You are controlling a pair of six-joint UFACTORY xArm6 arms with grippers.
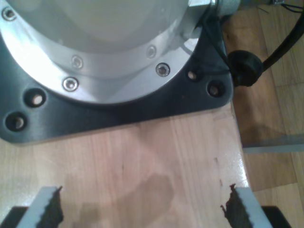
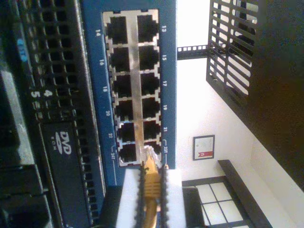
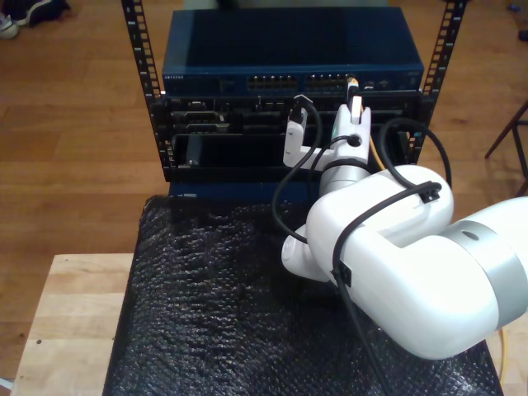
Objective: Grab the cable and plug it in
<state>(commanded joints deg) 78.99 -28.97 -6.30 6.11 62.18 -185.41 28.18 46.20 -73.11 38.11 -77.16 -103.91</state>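
My first end effector hangs released over the pale wooden bench. My second end effector grasps the thin yellow cable, its clear plug at the blue switch, port 23.

cable: 1 | blue switch: 1 | white arm: 1 | rack posts: 2
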